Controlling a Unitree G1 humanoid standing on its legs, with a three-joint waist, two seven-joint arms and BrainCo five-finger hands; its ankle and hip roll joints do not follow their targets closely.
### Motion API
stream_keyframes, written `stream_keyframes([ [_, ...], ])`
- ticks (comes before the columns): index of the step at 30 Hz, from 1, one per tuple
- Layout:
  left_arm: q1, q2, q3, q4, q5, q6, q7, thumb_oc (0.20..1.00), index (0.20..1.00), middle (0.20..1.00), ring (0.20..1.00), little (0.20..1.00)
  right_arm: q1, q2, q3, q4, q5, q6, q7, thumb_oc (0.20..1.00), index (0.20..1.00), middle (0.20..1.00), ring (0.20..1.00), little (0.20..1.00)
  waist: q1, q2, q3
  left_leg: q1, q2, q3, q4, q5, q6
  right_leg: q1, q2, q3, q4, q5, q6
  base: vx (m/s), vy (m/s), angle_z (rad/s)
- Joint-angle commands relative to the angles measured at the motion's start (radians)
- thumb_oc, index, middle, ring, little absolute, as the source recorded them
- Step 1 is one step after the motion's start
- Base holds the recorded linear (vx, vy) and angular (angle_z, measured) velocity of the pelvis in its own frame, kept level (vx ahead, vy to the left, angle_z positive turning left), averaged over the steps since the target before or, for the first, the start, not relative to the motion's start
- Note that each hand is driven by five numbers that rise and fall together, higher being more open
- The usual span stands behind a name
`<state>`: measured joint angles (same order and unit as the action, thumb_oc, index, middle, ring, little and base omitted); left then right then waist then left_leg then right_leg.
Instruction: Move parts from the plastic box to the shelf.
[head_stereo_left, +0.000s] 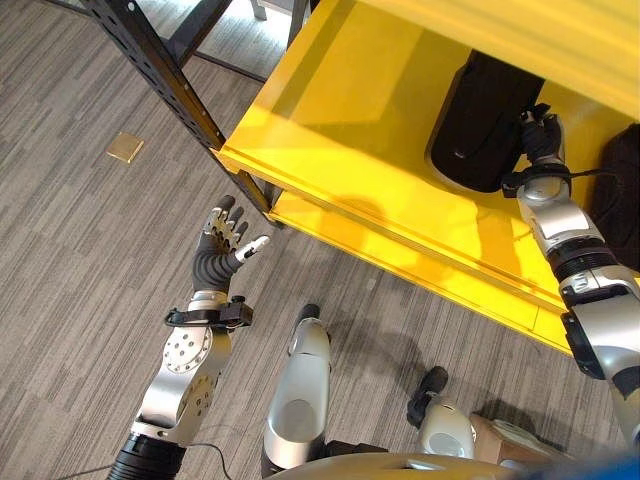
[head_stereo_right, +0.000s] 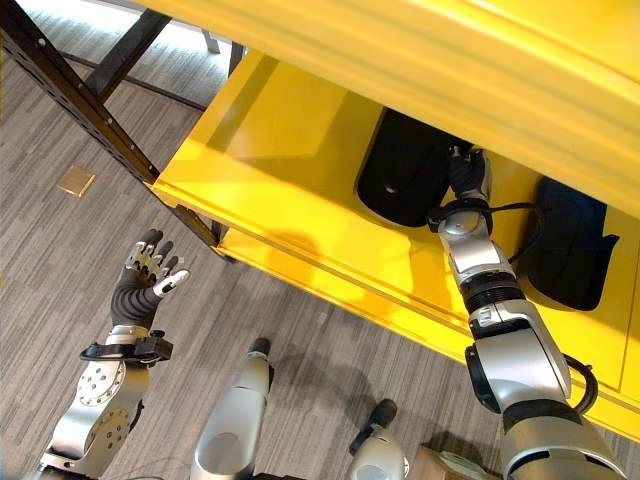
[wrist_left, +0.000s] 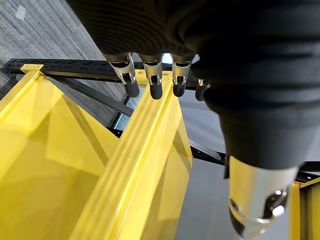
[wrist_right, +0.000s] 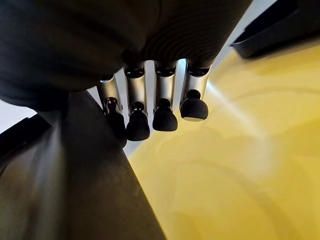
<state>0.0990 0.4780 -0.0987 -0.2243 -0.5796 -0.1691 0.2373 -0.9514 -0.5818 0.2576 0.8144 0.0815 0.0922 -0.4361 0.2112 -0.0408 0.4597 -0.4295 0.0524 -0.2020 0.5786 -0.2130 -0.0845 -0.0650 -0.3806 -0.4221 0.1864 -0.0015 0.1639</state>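
Yellow shelf (head_stereo_left: 340, 120); black part (head_stereo_left: 480, 120); grey wood-grain floor (head_stereo_left: 80, 230).

The right hand (head_stereo_right: 468, 172) reaches into the yellow shelf (head_stereo_right: 300, 150) beside a black part (head_stereo_right: 400, 170), and whether its fingers (wrist_right: 164, 117) grip that part cannot be told. The upper shelf edge hides the top of this part, and a second black part (head_stereo_right: 570, 245) is likewise cut off by that edge.

The left hand (head_stereo_left: 222, 245) is raised with its fingers spread (holding nothing); the right hand (head_stereo_right: 467, 176) reaches forward, fingers curled.
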Motion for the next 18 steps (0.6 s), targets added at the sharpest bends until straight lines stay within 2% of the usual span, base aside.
stream_keyframes([
  [1, 0.032, 0.010, 0.027, -0.106, -0.022, -0.061, -0.020, 1.000, 1.000, 1.000, 1.000, 1.000, -0.066, -0.094, 0.033, -0.028, -0.066, -0.031, -0.020, 0.200, 0.200, 0.200, 0.200, 0.200, 0.009, -0.007, -0.038, 0.077, 0.034, 0.048, -0.094, 0.025, 0.008, -0.041, 0.014, 0.046, 0.228, -0.150, -0.022, 0.00, 0.000, 0.00],
  [8, 0.026, 0.000, 0.035, -0.100, -0.013, -0.065, -0.018, 1.000, 1.000, 1.000, 1.000, 1.000, -0.015, -0.130, 0.007, -0.076, -0.144, -0.015, -0.020, 0.200, 0.200, 0.200, 0.200, 0.200, 0.008, -0.009, -0.029, 0.070, 0.033, 0.051, -0.090, 0.023, 0.011, -0.044, 0.014, 0.049, 0.225, -0.150, -0.022, 0.00, 0.000, 0.00],
  [18, 0.013, -0.021, 0.043, -0.087, 0.000, -0.075, -0.012, 1.000, 1.000, 1.000, 1.000, 1.000, 0.057, -0.130, -0.026, -0.102, -0.205, -0.007, -0.011, 0.200, 0.200, 0.200, 0.200, 0.200, 0.001, -0.013, -0.023, 0.068, 0.037, 0.053, -0.083, 0.018, 0.010, -0.049, 0.017, 0.057, 0.234, -0.157, -0.024, 0.00, 0.000, 0.00],
])
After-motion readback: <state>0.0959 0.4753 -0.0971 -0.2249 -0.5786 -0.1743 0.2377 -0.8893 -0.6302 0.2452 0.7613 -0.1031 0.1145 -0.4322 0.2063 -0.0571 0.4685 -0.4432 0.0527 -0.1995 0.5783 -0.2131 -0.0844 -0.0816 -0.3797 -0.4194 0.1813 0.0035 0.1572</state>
